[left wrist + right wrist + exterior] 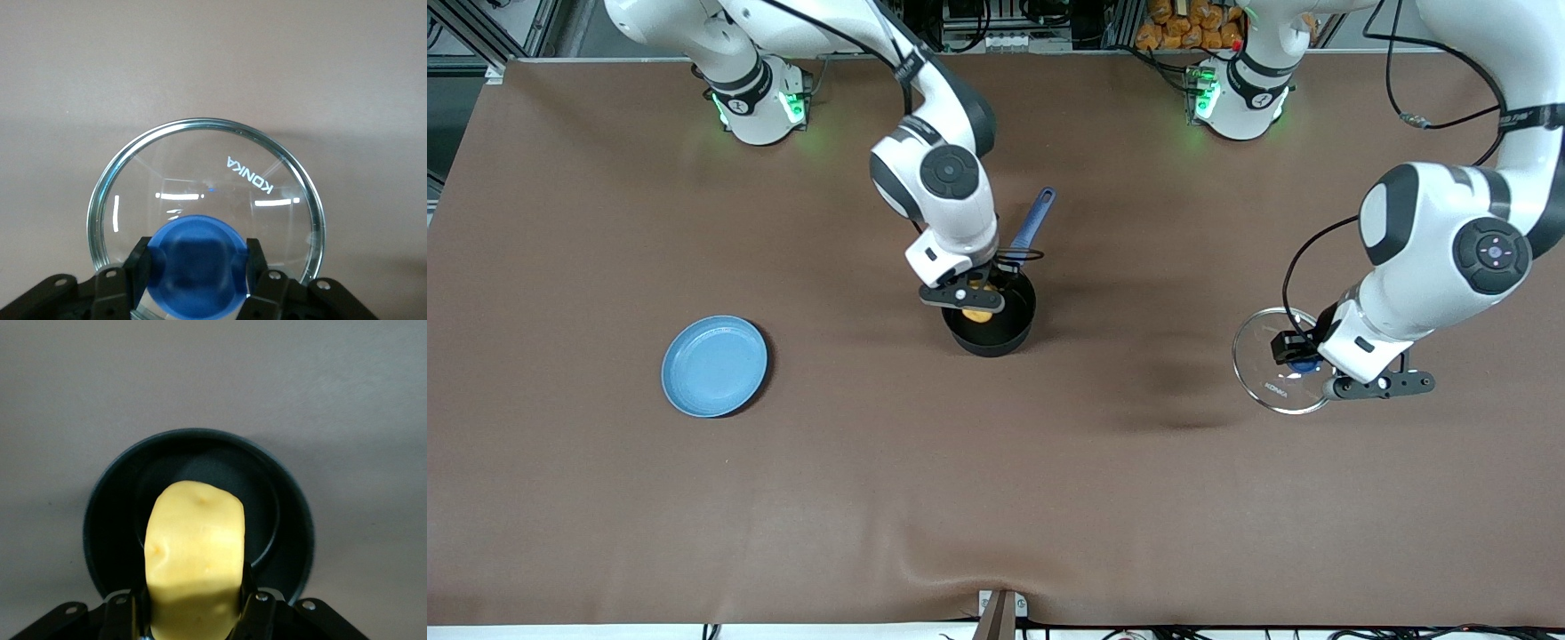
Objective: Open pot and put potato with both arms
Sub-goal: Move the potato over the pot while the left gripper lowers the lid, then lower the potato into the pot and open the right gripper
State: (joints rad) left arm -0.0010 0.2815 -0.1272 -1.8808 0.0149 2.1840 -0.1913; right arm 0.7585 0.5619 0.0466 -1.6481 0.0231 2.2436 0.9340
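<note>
Brown tabletop (996,498), bare along the edge nearest the front camera.

Nearest in: clear glass lid (1267,364) toward the left arm's end, marked KONKA near its rim, off the pot and well apart from it. Left claw (1303,363) pinching the lid's blue knob (198,263), one finger (139,263) pressed to each side of it. Lid seen from the left wrist view as a full ring of glass (207,200) with plain brown surface under it. Not resting on the tabletop but held well above.

About level with it, toward the right arm's end: flat light-blue plate (714,365), lying alone, nothing on it.

A little farther from the front camera, mid-table: black pot (991,320), uncovered, long blue handle (1033,220) pointing away toward the bases. Right claw (976,307) hanging over the pot's open mouth, clamped on the potato (978,313). From the right wrist view, potato (195,553) yellow, faintly dimpled, gripped at its lower end between both fingers (257,607), pot's dark interior (267,493) directly below. Potato not touching the pot's floor as far as visible.

Farthest: both arm bases along the top edge, green lights showing at each.
</note>
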